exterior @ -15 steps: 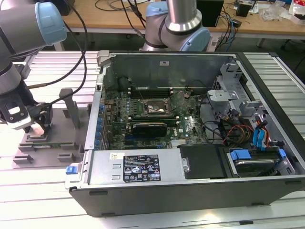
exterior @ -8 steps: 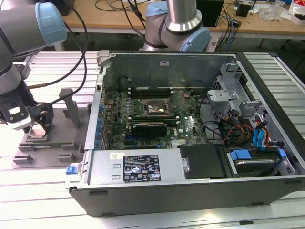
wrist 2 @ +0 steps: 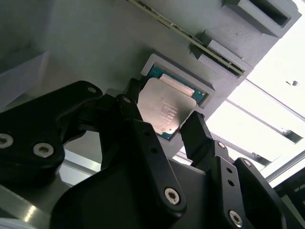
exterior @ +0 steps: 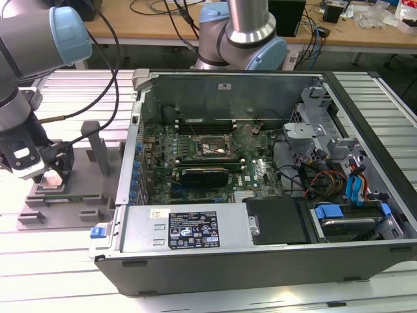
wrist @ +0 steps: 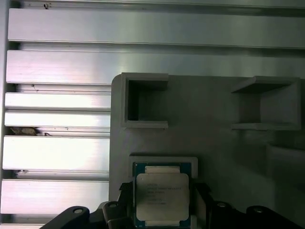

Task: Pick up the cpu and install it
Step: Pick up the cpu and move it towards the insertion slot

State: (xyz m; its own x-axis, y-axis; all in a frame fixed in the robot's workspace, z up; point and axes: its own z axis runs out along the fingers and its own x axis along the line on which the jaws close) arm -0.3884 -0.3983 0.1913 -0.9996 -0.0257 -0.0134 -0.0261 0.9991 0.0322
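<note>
The cpu (wrist: 163, 193) lay flat in its recess in the grey holder (wrist: 214, 143) on the desk (wrist: 57, 62), directly between the fingers (wrist 2: 196, 136). The gripper (wrist 2: 162, 114) appeared open around 2 opposite cpu edges, well apart from the computer case (exterior: 260, 248).

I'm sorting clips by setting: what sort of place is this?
Probably a robotics lab or test bench for computer assembly: an opened computer case lies on an aluminium-slat table, a robot arm stands beside it, and cable-strewn desks sit behind.
</note>
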